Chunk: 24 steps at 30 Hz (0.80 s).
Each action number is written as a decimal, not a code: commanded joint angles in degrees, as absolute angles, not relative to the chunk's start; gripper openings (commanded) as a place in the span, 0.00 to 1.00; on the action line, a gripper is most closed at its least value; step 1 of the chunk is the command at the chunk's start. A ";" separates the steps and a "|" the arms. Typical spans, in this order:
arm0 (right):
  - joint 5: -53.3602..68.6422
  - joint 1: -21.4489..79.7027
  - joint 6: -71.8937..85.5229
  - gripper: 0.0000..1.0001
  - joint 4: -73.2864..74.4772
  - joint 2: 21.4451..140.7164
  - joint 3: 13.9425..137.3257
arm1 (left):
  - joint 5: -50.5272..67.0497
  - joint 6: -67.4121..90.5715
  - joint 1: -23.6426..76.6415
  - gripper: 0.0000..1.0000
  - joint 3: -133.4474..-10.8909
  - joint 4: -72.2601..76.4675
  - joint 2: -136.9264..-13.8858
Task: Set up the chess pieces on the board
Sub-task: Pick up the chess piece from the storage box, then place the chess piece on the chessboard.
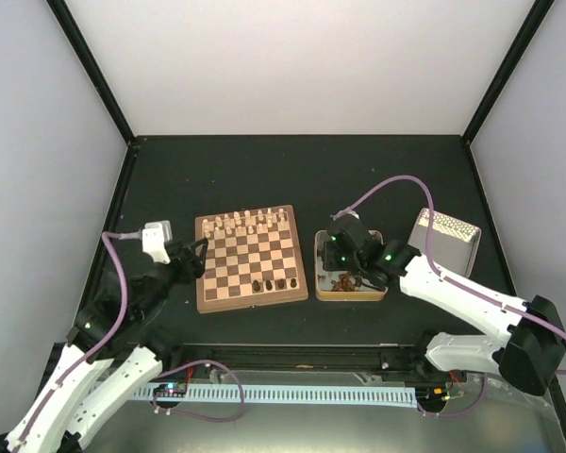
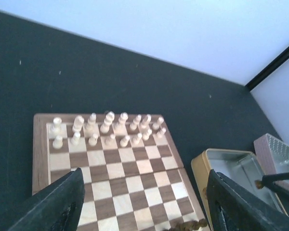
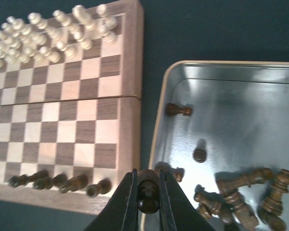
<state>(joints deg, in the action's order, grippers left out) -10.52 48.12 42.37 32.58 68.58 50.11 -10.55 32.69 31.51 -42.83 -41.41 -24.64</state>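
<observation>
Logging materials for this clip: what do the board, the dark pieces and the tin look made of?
Board: wood, by the faint grain in its checks and border; satin finish. Dark pieces: likely turned wood stained dark brown, slightly glossy; could be plastic. Tin: thin sheet metal, bright and mirror-like, reflecting the pieces, with a gold-coloured rim.

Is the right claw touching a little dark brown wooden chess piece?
Touching. The right wrist view shows the right gripper pinching the dark brown wooden chess piece between both fingers.
</observation>
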 commanded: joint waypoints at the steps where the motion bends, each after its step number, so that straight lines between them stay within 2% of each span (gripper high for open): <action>1: -8.86 50.85 39.85 0.06 32.23 69.93 53.04 | -12.56 30.87 31.20 0.73 -41.84 -36.49 -20.58; 11: -6.70 53.74 36.50 0.07 33.89 79.95 58.52 | -12.93 32.67 31.20 0.77 -37.36 -25.05 -23.33; 24: -3.62 55.30 37.27 0.07 33.35 96.30 66.67 | -15.26 29.72 31.07 0.77 -37.04 -26.77 -24.66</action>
